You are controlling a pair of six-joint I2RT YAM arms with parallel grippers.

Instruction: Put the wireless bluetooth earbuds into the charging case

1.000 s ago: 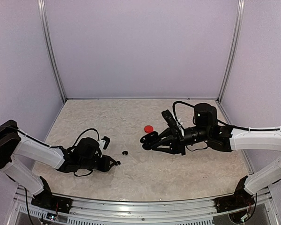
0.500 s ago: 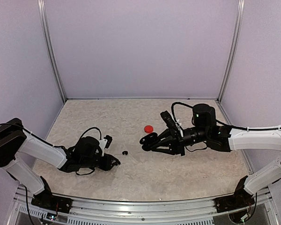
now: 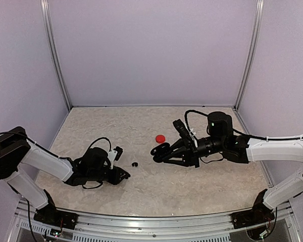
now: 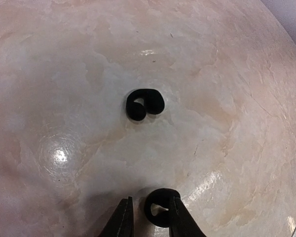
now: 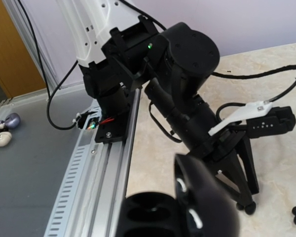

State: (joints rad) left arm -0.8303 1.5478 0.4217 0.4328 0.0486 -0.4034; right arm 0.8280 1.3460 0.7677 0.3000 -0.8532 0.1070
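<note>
Two black wireless bluetooth earbuds show in the left wrist view. One earbud (image 4: 144, 103) lies free on the marble table. The other earbud (image 4: 160, 207) sits between the fingers of my left gripper (image 4: 149, 217). It touches the right finger, and a small gap separates it from the left finger. From above, my left gripper (image 3: 123, 175) is low on the table, just left of the free earbud (image 3: 135, 164). My right gripper (image 3: 162, 151) is shut on the black charging case (image 3: 157, 150), held above the table. The case's lid is open and its two wells (image 5: 148, 217) are empty.
A small round red item (image 3: 160, 137) lies on the table behind the held case. An aluminium rail (image 3: 141, 229) runs along the near edge. Pale walls and corner posts close in the back and sides. Small pebble-like things (image 5: 2, 131) lie off the table beyond the rail.
My left gripper has edged right toward the earbuds and its jaws have narrowed around one. The right arm and the case have not moved.
</note>
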